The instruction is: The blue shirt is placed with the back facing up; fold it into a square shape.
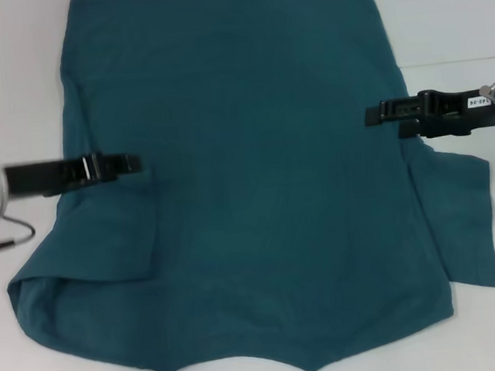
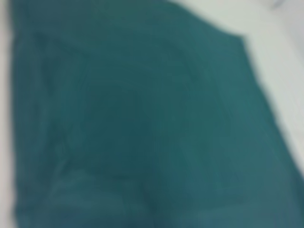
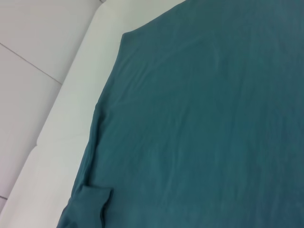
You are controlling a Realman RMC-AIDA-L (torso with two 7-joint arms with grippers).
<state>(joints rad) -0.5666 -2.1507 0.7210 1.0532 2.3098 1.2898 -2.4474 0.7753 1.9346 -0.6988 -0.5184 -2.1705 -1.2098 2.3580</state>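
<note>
The blue shirt [image 1: 264,175] lies spread on the white table, plain side up, hem at the far edge and collar end toward me. Its left sleeve [image 1: 116,229] is folded inward over the body, and the fold's upper corner meets the tip of my left gripper [image 1: 133,164]. The right sleeve [image 1: 461,217] lies flat, sticking outward. My right gripper [image 1: 374,114] reaches in over the shirt's right side edge, just beyond that sleeve. Both wrist views show only the shirt's cloth [image 2: 142,123] [image 3: 204,123] and table, with no fingers visible.
The white table [image 1: 10,85] shows on both sides of the shirt. A seam or step in the white surface [image 3: 57,95] runs beside the shirt's edge in the right wrist view. A thin cable [image 1: 12,241] trails from the left arm.
</note>
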